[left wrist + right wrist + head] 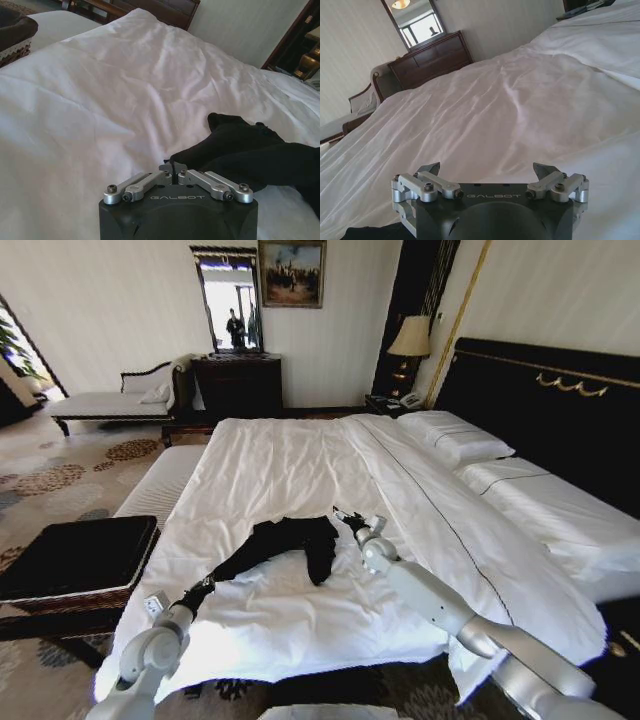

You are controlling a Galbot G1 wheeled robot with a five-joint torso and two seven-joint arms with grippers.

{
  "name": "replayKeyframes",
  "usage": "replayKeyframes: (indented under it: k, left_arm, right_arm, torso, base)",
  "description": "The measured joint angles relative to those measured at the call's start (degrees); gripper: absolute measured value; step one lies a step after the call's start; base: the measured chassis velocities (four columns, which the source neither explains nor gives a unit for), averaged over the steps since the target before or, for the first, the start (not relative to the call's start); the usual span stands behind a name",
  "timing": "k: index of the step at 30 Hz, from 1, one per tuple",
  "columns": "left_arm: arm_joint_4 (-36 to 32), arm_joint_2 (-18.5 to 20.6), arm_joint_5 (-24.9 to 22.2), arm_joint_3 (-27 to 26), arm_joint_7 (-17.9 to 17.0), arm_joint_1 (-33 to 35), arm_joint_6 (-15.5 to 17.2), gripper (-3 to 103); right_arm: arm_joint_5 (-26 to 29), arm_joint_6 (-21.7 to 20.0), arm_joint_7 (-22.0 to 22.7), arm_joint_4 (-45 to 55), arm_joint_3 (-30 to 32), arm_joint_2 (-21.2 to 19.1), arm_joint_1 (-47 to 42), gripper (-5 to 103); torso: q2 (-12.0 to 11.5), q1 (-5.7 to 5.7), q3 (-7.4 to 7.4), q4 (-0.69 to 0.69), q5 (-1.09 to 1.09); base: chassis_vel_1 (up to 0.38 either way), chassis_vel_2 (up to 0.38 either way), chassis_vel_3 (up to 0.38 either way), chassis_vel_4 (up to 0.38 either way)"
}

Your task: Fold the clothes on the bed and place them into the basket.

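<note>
The black T-shirt (285,545) lay bunched on the near half of the bed (300,460), stretched out in a long strip toward the near left, not flat and not folded. The lettering wasn't visible. The left gripper (200,587) sat at the near-left tip of that strip, its fingers (172,167) clenched on a pinch of the black cloth, as the left wrist view showed. The right gripper (345,515) hovered at the shirt's far-right edge with its fingers (431,169) released and spread wide, nothing between them, white sheet ahead of it.

The basket (75,560) stood on a dark wooden bench to the left of the bed, near the foot, well apart from the shirt and with nothing seen in it.

Risks, as judged from here:
- The left grip looked thin, only a small fold of fabric; a pull could slip it free and leave the shirt more crumpled.
- The right fingers were low over the bedding; closing there could catch the white sheet along with, or instead of, the shirt and drag the cover.
- With only one end held and the shirt twisted, pulling would likely stretch it into a rope rather than spread it, so any fold would come out lopsided.
- Dark cloth against dark gripper made the hem hard to locate, so a miss at the right edge seemed plausible.
</note>
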Motion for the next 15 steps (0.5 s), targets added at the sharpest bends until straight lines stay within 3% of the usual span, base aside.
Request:
replayKeyframes:
  k: [7, 9, 12, 15]
  left_arm:
    - [-0.07, -0.62, 1.96, 0.40, 0.12, 0.44, -0.53, 0]
    - [-0.14, -1.16, 2.36, 0.41, 0.11, 0.44, -0.68, 0]
    - [-0.16, -1.38, 2.63, 0.41, 0.11, 0.44, -0.77, 0]
    - [-0.16, -1.76, 3.69, 0.39, 0.10, 0.44, -1.07, 0]
  right_arm:
    - [0.45, -5.09, 1.80, -3.75, -4.59, 2.01, 7.07, 100]
    - [0.69, -9.77, 5.45, -5.29, -6.94, 3.03, 11.50, 100]
    - [1.51, -12.49, 7.13, -5.96, -7.75, 3.87, 13.21, 100]
    - [1.90, -18.31, 11.45, -8.61, -9.95, 6.82, 16.99, 100]
  torso:
    - [0.00, 0.00, 0.00, 0.01, 0.00]
    - [0.00, 0.00, 0.00, 0.01, -0.02]
    - [0.00, 0.00, 0.00, 0.00, -0.02]
    - [0.00, 0.00, 0.00, 0.03, -0.01]
  base:
    - [0.000, 0.000, 0.000, 0.000]
    - [0.000, 0.000, 0.000, 0.000]
    - [0.000, 0.000, 0.000, 0.000]
    - [0.000, 0.000, 0.000, 0.000]
